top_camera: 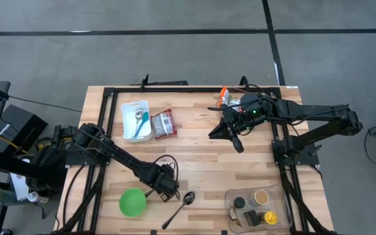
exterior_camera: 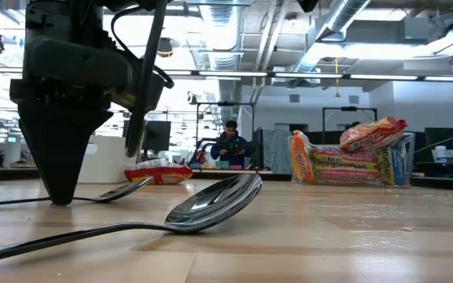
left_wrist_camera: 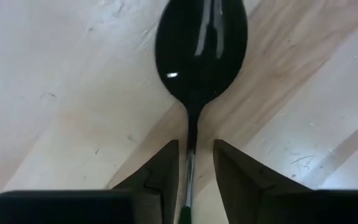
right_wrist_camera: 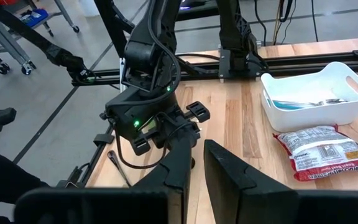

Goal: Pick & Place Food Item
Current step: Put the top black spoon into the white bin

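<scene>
Spoon (left_wrist_camera: 201,50) lies flat on counter (top_camera: 207,163), its neck between slightly parted fingers (left_wrist_camera: 157,177) of left gripper (top_camera: 170,188); nothing held. Close squarely. Food packet (top_camera: 164,123) sits by the white bin (top_camera: 135,120).

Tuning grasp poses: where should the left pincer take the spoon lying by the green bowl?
Grip the spoon on its thin handle just behind the bowl, coming straight down from above. It lies flat on the table, so only the handle's narrow sides fit between the left pincer fingers, which already straddle it, open.
</scene>
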You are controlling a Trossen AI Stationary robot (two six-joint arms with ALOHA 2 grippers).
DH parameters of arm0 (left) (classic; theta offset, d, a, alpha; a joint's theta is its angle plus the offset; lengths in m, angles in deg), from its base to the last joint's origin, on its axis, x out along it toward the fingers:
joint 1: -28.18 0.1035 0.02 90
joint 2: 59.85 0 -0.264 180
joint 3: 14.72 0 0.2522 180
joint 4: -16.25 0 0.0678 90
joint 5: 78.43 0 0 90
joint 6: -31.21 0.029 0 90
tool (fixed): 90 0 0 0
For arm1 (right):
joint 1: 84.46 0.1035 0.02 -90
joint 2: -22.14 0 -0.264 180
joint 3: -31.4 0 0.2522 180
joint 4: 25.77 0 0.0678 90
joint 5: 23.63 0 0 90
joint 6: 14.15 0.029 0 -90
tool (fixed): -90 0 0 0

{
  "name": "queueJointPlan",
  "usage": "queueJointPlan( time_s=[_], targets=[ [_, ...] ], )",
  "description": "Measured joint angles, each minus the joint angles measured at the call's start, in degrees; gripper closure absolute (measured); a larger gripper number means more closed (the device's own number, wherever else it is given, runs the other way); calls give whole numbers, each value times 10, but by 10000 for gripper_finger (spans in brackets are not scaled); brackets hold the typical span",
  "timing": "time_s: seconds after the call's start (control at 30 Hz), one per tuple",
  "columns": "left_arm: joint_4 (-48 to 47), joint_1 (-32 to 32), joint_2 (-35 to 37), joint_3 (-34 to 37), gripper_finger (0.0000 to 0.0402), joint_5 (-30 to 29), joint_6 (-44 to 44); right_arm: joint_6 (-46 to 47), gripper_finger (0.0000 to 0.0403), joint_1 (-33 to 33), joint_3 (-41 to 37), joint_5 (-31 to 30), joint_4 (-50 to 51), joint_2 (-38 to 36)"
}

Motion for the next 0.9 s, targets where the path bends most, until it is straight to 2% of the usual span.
queueJointPlan(
  time_s=[0.53, 0.9],
  targets=[
    [-11, 1, -1, 0, 392, -12, 0, 0, 363, 0, 0, 0, 0, 0],
    [-8, 1, -1, -1, 394, -26, 0, 0, 363, 0, 0, 0, 0, 0]
  ],
)
